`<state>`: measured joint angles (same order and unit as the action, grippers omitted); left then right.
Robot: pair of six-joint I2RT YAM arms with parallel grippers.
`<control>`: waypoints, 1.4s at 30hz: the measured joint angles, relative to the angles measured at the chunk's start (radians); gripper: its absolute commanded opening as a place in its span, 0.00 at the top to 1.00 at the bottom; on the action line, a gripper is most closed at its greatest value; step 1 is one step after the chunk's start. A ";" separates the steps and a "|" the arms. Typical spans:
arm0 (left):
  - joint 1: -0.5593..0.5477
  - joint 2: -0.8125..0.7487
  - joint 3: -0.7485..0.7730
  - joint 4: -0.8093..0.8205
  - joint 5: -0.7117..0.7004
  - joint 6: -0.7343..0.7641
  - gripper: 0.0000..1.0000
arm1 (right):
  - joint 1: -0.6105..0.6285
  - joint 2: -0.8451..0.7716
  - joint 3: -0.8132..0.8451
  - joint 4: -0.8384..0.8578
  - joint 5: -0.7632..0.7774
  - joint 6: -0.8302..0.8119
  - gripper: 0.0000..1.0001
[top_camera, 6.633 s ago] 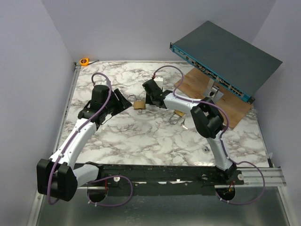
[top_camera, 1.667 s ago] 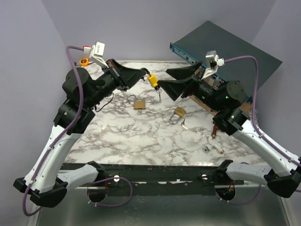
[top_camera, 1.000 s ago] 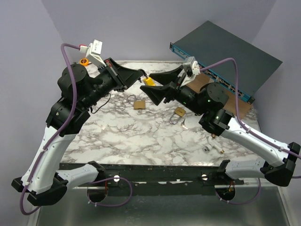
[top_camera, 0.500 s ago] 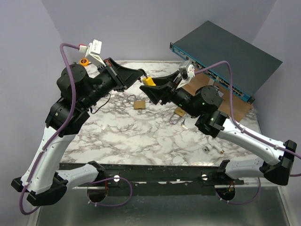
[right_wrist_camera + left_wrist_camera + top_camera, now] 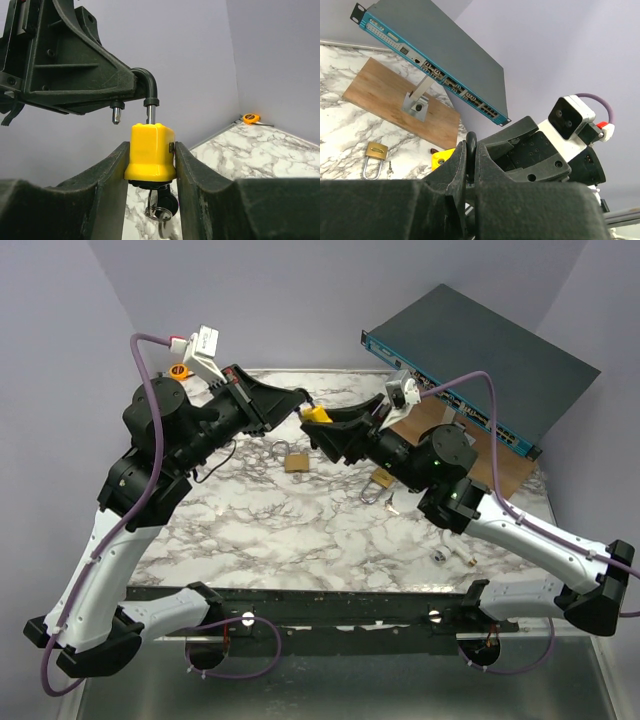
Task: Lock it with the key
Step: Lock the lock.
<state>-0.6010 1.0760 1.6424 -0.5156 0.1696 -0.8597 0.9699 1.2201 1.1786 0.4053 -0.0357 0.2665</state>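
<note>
Above the table (image 5: pixel 300 530), the left claw (image 5: pixel 300 396) pinches the shackle (image 5: pixel 148 82) of the yellow padlock (image 5: pixel 150 152) while the right claw (image 5: pixel 322 426) clamps its body.

Marble table (image 5: pixel 300 530) carries brass padlocks (image 5: pixel 296 462), wooden board (image 5: pixel 500 475).

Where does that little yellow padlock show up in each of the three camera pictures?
Top external: the yellow padlock is upper centre, up in mid-air.
Left wrist: only a yellow corner of it shows, lower left of centre.
Right wrist: large, in the centre.
Shared landmark: the marble tabletop, visible in all three.
</note>
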 measured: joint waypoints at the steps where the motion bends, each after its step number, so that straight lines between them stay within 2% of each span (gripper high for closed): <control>1: 0.000 -0.002 -0.003 0.001 0.002 0.002 1.00 | 0.000 -0.003 0.000 -0.009 -0.003 0.005 0.99; 6: -0.002 -0.026 -0.040 0.021 0.057 0.048 0.70 | 0.000 -0.046 0.000 -0.077 -0.053 0.030 0.99; 8: -0.002 -0.056 -0.072 0.030 0.098 0.089 0.60 | 0.000 -0.072 0.000 -0.115 -0.088 0.042 0.99; 10: -0.002 -0.087 -0.099 0.033 0.133 0.121 0.55 | 0.000 -0.100 0.000 -0.151 -0.126 0.052 0.99; 15: -0.002 -0.163 -0.149 0.021 0.259 0.256 0.55 | 0.000 -0.166 0.000 -0.237 -0.244 0.074 0.99; 23: -0.002 -0.193 -0.151 -0.033 0.470 0.400 0.59 | 0.000 -0.217 0.011 -0.368 -0.406 0.100 0.99; 31: -0.002 -0.124 -0.156 -0.063 0.641 0.390 0.59 | 0.000 -0.237 0.026 -0.460 -0.422 0.083 0.99; 32: -0.002 -0.112 -0.160 -0.063 0.657 0.381 0.62 | 0.000 -0.237 0.027 -0.466 -0.421 0.077 0.99; 37: -0.002 -0.072 -0.168 -0.073 0.695 0.350 0.73 | 0.000 -0.237 0.028 -0.498 -0.413 0.056 0.99; 42: 0.000 -0.077 -0.168 -0.080 0.704 0.350 0.71 | 0.000 -0.237 0.032 -0.517 -0.411 0.046 0.99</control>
<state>-0.6014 0.9985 1.4746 -0.5961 0.8738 -0.5098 0.9699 0.9833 1.2106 -0.1120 -0.4465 0.3122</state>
